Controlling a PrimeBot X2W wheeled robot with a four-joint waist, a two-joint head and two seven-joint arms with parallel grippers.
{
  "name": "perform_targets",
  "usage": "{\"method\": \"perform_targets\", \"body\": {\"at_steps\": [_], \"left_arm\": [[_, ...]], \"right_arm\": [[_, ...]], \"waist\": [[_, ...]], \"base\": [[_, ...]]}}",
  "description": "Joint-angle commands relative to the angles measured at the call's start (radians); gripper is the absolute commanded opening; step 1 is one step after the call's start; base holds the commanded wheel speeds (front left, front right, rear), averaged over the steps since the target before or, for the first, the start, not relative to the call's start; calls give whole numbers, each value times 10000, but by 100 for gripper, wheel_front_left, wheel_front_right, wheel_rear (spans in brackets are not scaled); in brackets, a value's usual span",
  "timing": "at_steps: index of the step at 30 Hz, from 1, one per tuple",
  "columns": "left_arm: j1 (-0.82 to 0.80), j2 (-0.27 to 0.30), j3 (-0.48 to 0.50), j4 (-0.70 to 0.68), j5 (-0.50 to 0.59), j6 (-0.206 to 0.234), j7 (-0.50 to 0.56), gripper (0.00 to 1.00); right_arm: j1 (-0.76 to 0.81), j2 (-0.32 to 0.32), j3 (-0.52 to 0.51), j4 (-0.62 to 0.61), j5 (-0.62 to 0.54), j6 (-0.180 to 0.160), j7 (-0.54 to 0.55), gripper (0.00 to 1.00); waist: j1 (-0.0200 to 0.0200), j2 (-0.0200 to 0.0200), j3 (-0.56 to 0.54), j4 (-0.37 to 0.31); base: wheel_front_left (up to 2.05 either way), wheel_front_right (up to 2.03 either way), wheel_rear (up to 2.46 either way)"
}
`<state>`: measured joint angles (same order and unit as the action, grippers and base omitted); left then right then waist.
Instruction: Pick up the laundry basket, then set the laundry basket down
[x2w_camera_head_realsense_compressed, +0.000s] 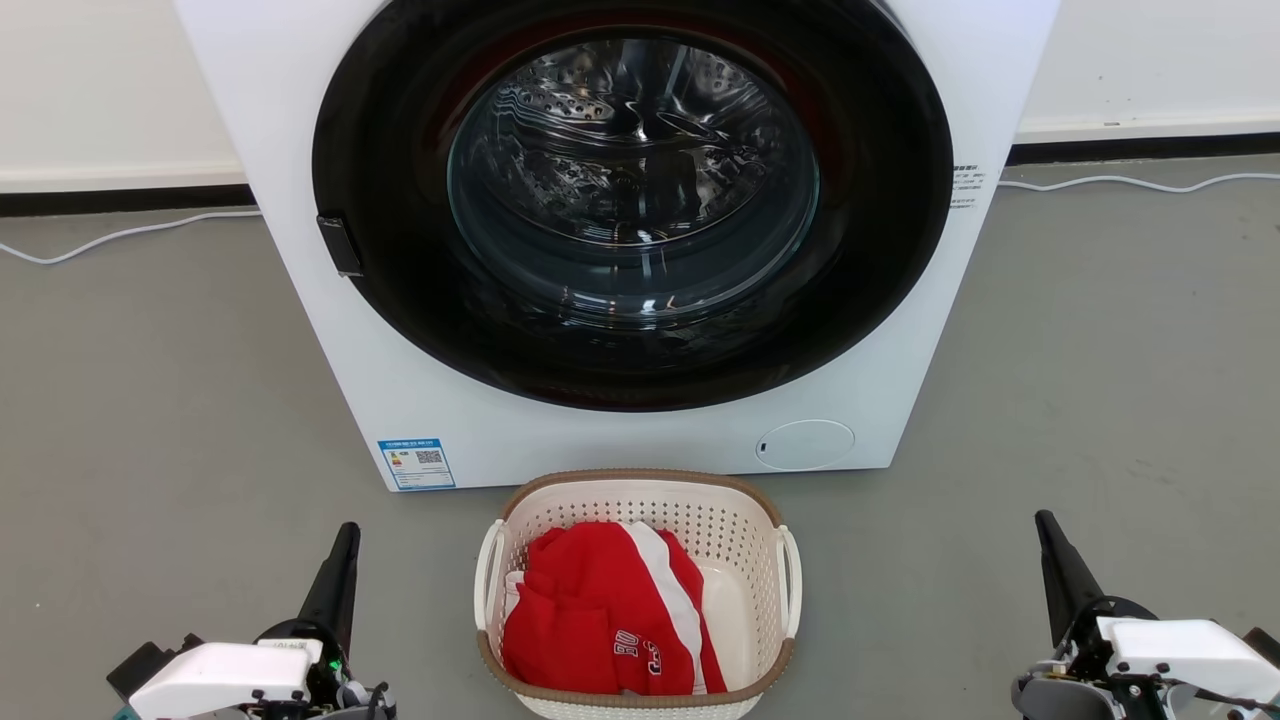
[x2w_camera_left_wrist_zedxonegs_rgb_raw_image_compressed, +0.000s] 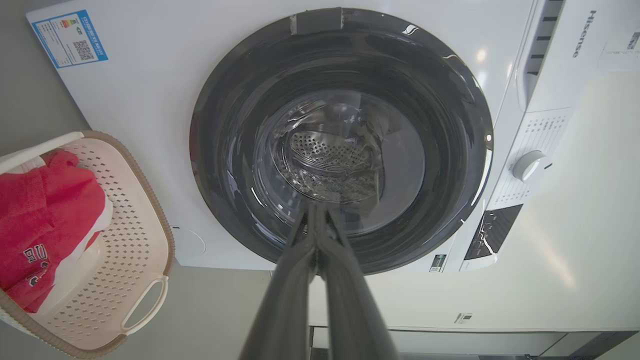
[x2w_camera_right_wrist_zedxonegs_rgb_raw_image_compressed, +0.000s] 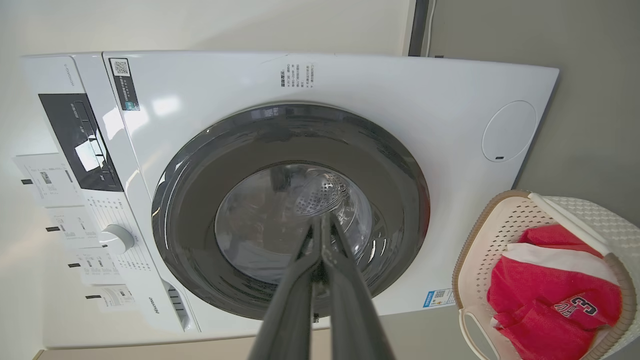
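Head view: the laundry basket (x2w_camera_head_realsense_compressed: 730, 530) stands upright on the grey floor (x2w_camera_head_realsense_compressed: 150, 400), just in front of the washing machine (x2w_camera_head_realsense_compressed: 600, 445) and between the 2 grippers.
Basket: cream and perforated with a brown rim and 1 white loop handle on each side, left (x2w_camera_head_realsense_compressed: 488, 575) and right (x2w_camera_head_realsense_compressed: 791, 580).
Contents: a red garment (x2w_camera_head_realsense_compressed: 590, 610) with a white stripe lies inside, mostly to the left and near side.
Left gripper (x2w_camera_head_realsense_compressed: 347, 535): near left, well apart from the basket; the jaws are clenched tight on nothing.
Right gripper (x2w_camera_head_realsense_compressed: 1045, 522): near right, well apart from the basket; the jaws are clenched and empty.
Left wrist view: the pressed-together fingers (x2w_camera_left_wrist_zedxonegs_rgb_raw_image_compressed: 316, 220) point at the machine's round door (x2w_camera_left_wrist_zedxonegs_rgb_raw_image_compressed: 340, 140), with the basket (x2w_camera_left_wrist_zedxonegs_rgb_raw_image_compressed: 135, 240) off to one side.
Right wrist view: the closed fingers (x2w_camera_right_wrist_zedxonegs_rgb_raw_image_compressed: 321, 235) point at the same door (x2w_camera_right_wrist_zedxonegs_rgb_raw_image_compressed: 290, 210), with the basket (x2w_camera_right_wrist_zedxonegs_rgb_raw_image_compressed: 480, 250) off to one side.
Washing machine: white, with a dark glass door (x2w_camera_head_realsense_compressed: 630, 200), the steel drum visible through it, and a blue label (x2w_camera_head_realsense_compressed: 416, 464) at the lower left of its front.
Cable (x2w_camera_head_realsense_compressed: 120, 235): white, lying on the floor along the far wall.
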<state>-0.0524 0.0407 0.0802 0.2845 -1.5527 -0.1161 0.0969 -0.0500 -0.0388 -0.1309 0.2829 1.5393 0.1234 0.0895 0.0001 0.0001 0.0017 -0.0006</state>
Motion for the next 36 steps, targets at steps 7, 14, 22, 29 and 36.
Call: {"method": "perform_targets", "body": {"at_steps": [7,14,22,29,36], "left_arm": [[-558,95,339,-390,-556,-146,166,0],[-558,95,338,-390,-557,-146,165,0],[-557,95,338,-390,-557,-146,165,0],[-557,95,337,-391,-558,-146,165,0],[-557,95,337,-391,-558,-146,164,0]], "right_arm": [[-579,-114,171,-382,694,73,238,0],[-579,-114,171,-382,694,73,237,0],[-579,-114,171,-382,694,73,237,0],[-579,-114,171,-382,694,73,237,0],[-579,-114,172,-382,694,73,237,0]], "waist": [[0,-1,14,6],[0,-1,14,6],[0,-1,14,6],[0,-1,14,6],[0,-1,14,6]], "base": [[0,0,0],[0,0,0],[0,0,0],[0,0,0],[0,0,0]]}}
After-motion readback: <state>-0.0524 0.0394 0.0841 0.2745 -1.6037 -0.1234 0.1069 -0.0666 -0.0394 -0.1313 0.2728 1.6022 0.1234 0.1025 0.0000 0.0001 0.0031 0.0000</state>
